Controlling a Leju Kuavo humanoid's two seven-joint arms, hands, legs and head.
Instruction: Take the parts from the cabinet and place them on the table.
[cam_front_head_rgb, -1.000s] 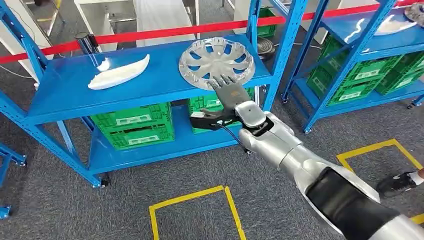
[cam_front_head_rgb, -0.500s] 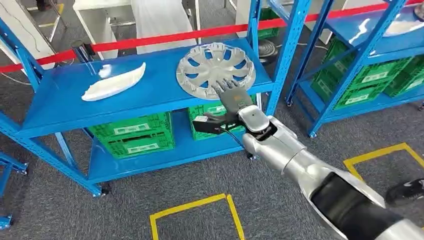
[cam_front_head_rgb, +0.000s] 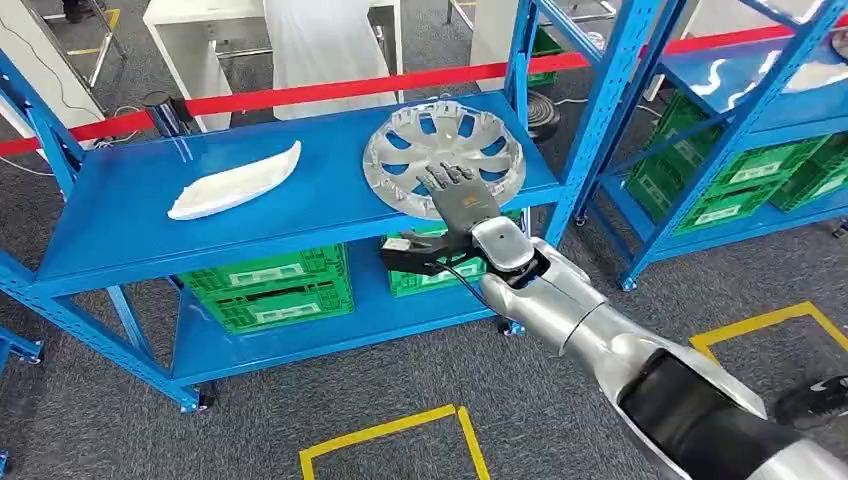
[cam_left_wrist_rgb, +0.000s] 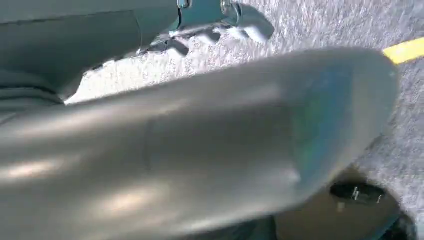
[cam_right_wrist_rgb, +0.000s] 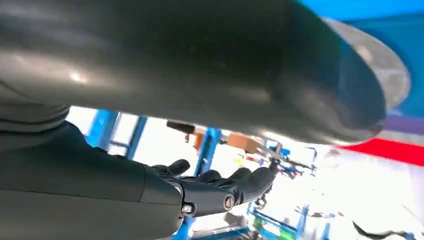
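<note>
A silver hubcap (cam_front_head_rgb: 445, 140) lies on the top shelf of the blue cabinet (cam_front_head_rgb: 300, 215), toward its right end. A white curved part (cam_front_head_rgb: 235, 180) lies further left on the same shelf. My right hand (cam_front_head_rgb: 455, 205) reaches over the shelf's front edge, its dark fingers (cam_front_head_rgb: 450, 178) spread on the hubcap's near rim and the thumb (cam_front_head_rgb: 410, 255) below the shelf board. In the right wrist view the fingers (cam_right_wrist_rgb: 220, 192) stretch out apart from the thick thumb (cam_right_wrist_rgb: 200, 65), with the hubcap's edge (cam_right_wrist_rgb: 392, 75) behind it. The left wrist view is blurred; the left hand (cam_left_wrist_rgb: 200, 150) shows no clear finger pose.
Green crates (cam_front_head_rgb: 270, 290) fill the lower shelf. A second blue rack (cam_front_head_rgb: 740, 100) with green crates stands to the right. Red barrier tape (cam_front_head_rgb: 330, 90) runs behind the cabinet. Yellow floor lines (cam_front_head_rgb: 390, 435) mark the carpet, and a person's shoe (cam_front_head_rgb: 820, 392) is at the right edge.
The camera has shifted slightly. My right hand has slid further over the hubcap's near rim, with the thumb staying below the shelf edge.
</note>
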